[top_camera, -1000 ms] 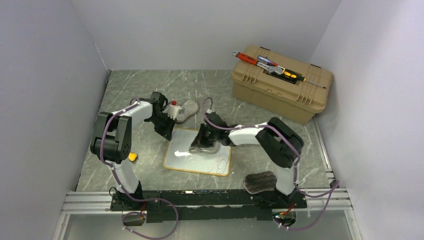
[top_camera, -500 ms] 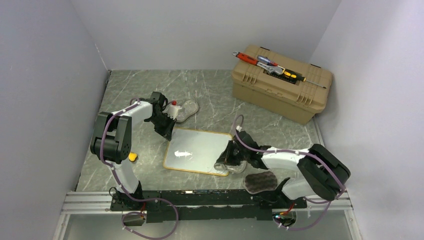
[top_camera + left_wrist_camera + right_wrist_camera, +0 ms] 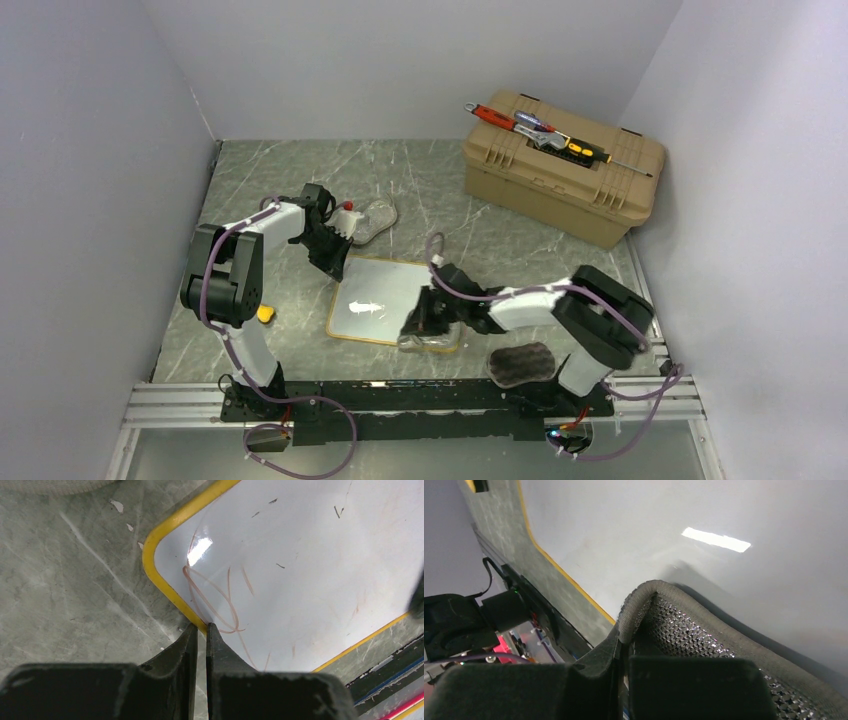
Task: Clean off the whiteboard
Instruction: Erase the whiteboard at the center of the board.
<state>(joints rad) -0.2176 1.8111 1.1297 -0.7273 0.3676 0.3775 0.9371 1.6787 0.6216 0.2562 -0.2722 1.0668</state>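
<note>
Robot test cell — plain grey walls [image 3: 420, 60], marble-look tabletop [image 3: 420, 180], aluminium rail [image 3: 180, 400], tan toolbox [image 3: 540, 190]

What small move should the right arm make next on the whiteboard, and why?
Probably sweep the right gripper, shut on its grey mesh pad, from the near edge toward the far left corner of the glossy yellow-framed whiteboard: faint brownish loops show there, beside the left gripper.
</note>
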